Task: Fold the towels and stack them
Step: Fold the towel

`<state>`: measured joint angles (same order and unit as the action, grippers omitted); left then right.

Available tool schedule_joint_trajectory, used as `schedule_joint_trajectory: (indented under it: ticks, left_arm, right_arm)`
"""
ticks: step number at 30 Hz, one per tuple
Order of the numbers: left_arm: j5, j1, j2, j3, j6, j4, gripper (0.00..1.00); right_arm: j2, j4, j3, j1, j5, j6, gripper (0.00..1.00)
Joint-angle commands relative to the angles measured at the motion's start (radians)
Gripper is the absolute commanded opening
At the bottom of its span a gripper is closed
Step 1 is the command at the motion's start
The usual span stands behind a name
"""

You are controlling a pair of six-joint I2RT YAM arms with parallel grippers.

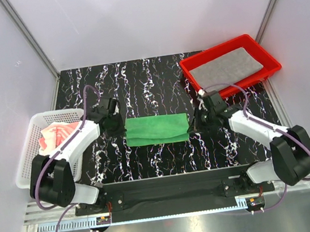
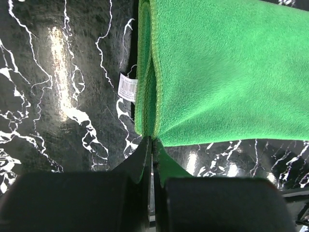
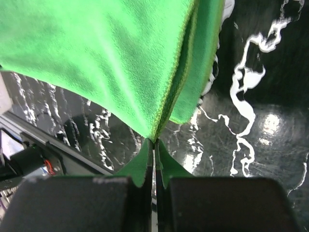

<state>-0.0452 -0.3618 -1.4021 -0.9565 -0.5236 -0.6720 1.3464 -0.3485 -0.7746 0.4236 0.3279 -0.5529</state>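
The green towel (image 1: 157,129) lies folded in a long band on the marble table (image 1: 139,83) between the arms; the left gripper (image 2: 152,145) is clamped on its left end and the right gripper (image 3: 154,142) on its right end, only the upper layer pinched. It looks light and limp, so it should sag mid-span unless held taut at the corners. Farther off, a pink towel (image 1: 54,135) sits in the white basket (image 1: 26,161) at left, and a grey towel (image 1: 225,66) lies flat in the red tray (image 1: 191,65) at far right.

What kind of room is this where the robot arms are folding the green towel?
Probably a robot test booth, not a home: plain white walls box in a black marbled table, two arms are bolted to its near edge, and a white basket and red tray hold the other towels.
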Motion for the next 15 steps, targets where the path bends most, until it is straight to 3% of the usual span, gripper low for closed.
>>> schedule_joint_trajectory:
  ticks: [1,10,13,14,15]
  left_arm:
    - [0.002,-0.003,-0.012,0.062,0.013,0.018,0.00]
    - [-0.018,-0.003,-0.073,0.156,0.004,0.101,0.02]
    - [-0.012,-0.006,-0.080,0.163,0.001,0.098,0.15]
    - [0.013,-0.009,-0.074,0.162,-0.003,0.085,0.22]
    - [0.027,-0.009,-0.071,0.154,-0.004,0.078,0.30]
  right_arm:
    - [-0.006,0.086,0.098,0.003,0.054,-0.045,0.00]
    - [0.049,0.227,0.212,0.004,0.039,-0.061,0.00]
    - [0.040,0.217,0.205,0.003,0.031,-0.053,0.03]
    - [0.033,0.194,0.202,0.004,0.025,-0.053,0.08]
    - [0.024,0.177,0.192,0.003,0.023,-0.053,0.21]
